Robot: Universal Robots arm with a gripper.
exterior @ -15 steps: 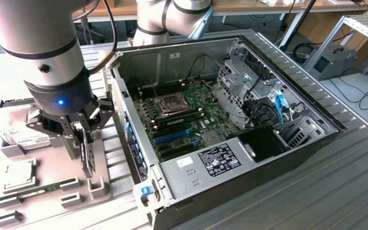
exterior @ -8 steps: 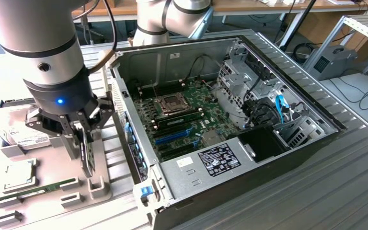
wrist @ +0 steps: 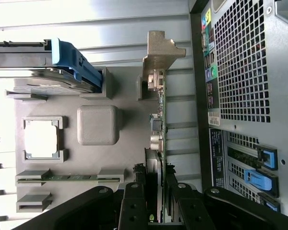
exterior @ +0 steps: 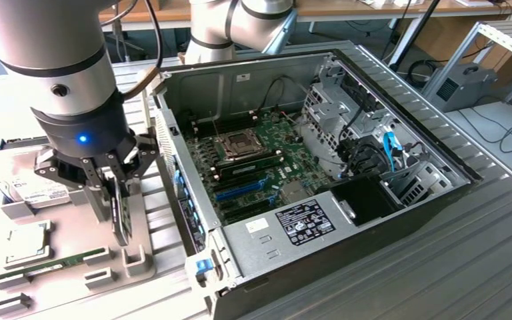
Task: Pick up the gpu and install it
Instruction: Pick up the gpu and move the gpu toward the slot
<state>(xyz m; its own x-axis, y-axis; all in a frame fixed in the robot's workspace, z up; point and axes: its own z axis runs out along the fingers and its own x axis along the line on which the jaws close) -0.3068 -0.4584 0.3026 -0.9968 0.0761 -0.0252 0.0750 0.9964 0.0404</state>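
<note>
The gpu (exterior: 121, 223) stands on its edge over the grey parts tray (exterior: 71, 288) on the exterior view's left, beside the open computer case (exterior: 238, 80). My gripper (exterior: 117, 200) comes straight down on the card and is shut on its upper edge. In the wrist view the gpu (wrist: 158, 120) is seen edge-on, with its metal bracket (wrist: 161, 48) at the far end. It runs between the black fingers (wrist: 134, 203) of my gripper (wrist: 156, 201). I cannot tell whether its lower edge still rests in the tray's holder (exterior: 133, 256). The motherboard (exterior: 256, 167) lies exposed with blue slots (exterior: 238, 191).
The tray also holds a hard drive (exterior: 25, 175), a processor (exterior: 27, 243) and a green memory stick (exterior: 47, 264). In the wrist view the case's perforated rear panel (wrist: 240, 62) stands close beside the card. A second arm's base (exterior: 238, 20) rises behind the case.
</note>
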